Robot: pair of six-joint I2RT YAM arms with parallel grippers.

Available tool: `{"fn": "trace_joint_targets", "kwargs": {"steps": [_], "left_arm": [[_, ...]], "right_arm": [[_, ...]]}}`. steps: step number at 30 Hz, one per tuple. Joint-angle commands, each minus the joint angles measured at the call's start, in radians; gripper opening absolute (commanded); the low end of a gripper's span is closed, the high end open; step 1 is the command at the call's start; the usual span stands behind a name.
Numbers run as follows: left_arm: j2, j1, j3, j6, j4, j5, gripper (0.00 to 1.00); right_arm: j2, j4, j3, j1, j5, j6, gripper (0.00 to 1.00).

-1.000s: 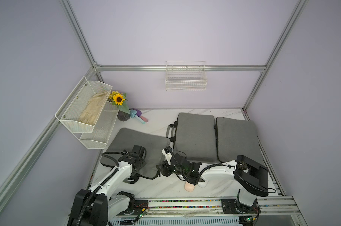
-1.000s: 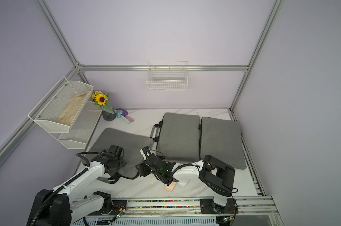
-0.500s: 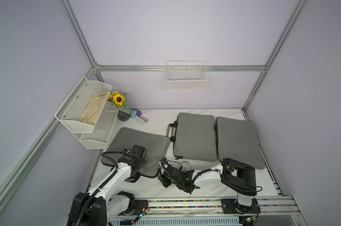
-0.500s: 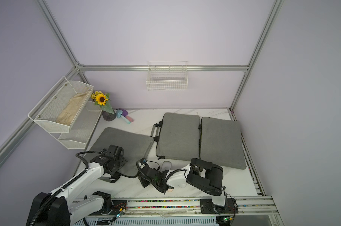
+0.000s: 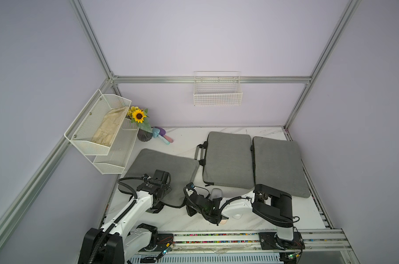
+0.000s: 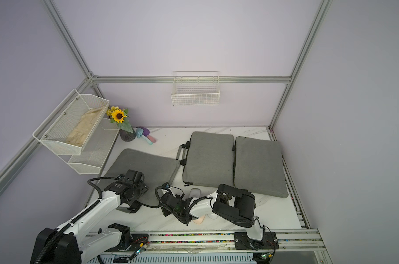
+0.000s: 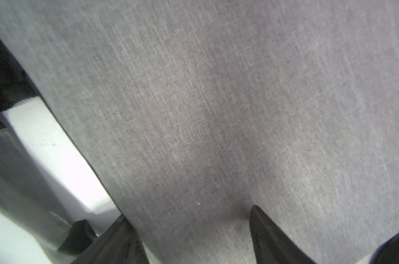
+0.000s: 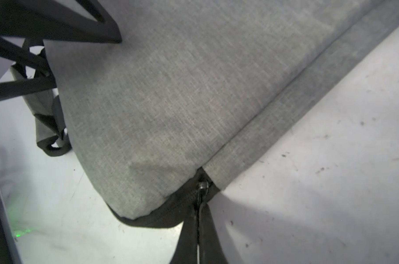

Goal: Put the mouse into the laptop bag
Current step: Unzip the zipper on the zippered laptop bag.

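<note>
Tabletop scene with two robot arms and a grey fabric laptop bag [image 5: 228,157] lying flat, carry handles on its left side. The mouse [image 5: 216,193], small, grey and oval, lies on the white table [image 5: 274,212] just in front of the laptop bag's front edge, close to its front left corner. Its long axis runs front to back and points at that edge.

The right gripper [image 8: 199,209] sits at the front right corner of another grey laptop bag, to the left of the first. Its claw is pinched fully together and appears to hold the black zipper pull [image 8: 199,194] where the bag's zip ends. The mouse therefore lies just beside this claw, to its right. It does not show in the right wrist view.

The left gripper [image 7: 189,212] hangs over this same left bag, well apart from the mouse. Its claw is spread wide with nothing between the tips, only grey cloth beneath.

The right arm is clearly the nearer one to the mouse, but its claw is taken up with the zip. The left bag looks closed, so opening it along the front edge likely comes first.
</note>
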Motion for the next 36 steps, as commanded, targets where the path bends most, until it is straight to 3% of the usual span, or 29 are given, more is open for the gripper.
{"fn": "trace_joint_targets", "kwargs": {"steps": [1, 6, 11, 16, 17, 18, 21, 27, 36], "left_arm": [[-0.036, -0.006, 0.012, 0.006, 0.003, 0.023, 0.78], [-0.077, -0.029, -0.028, 0.004, 0.041, 0.131, 0.82], [-0.087, -0.077, -0.067, -0.036, 0.085, 0.145, 0.86], [-0.076, -0.095, -0.063, -0.047, 0.096, 0.136, 0.77], [-0.075, -0.095, -0.063, -0.048, 0.089, 0.136, 0.77], [-0.076, -0.095, -0.060, -0.052, 0.077, 0.129, 0.78], [-0.104, -0.097, -0.049, -0.070, 0.020, 0.097, 0.84], [-0.178, -0.108, -0.016, -0.094, -0.094, 0.072, 0.92], [-0.216, -0.177, -0.042, -0.163, -0.129, 0.077, 0.92]], "right_arm": [[-0.002, -0.096, -0.016, 0.003, 0.034, 0.015, 0.00], [-0.039, -0.076, -0.022, 0.002, 0.002, 0.021, 0.00], [-0.072, -0.051, -0.013, -0.001, -0.001, 0.013, 0.00], [-0.091, -0.044, -0.010, -0.035, -0.033, 0.024, 0.00], [-0.098, -0.044, -0.017, -0.038, -0.020, 0.026, 0.04], [-0.104, -0.052, -0.021, -0.038, -0.003, 0.027, 0.15], [-0.103, -0.104, -0.014, -0.038, 0.044, 0.023, 0.28], [-0.133, -0.094, -0.055, -0.028, 0.059, -0.053, 0.33], [-0.098, -0.109, -0.027, 0.045, 0.102, -0.118, 0.38]]}}
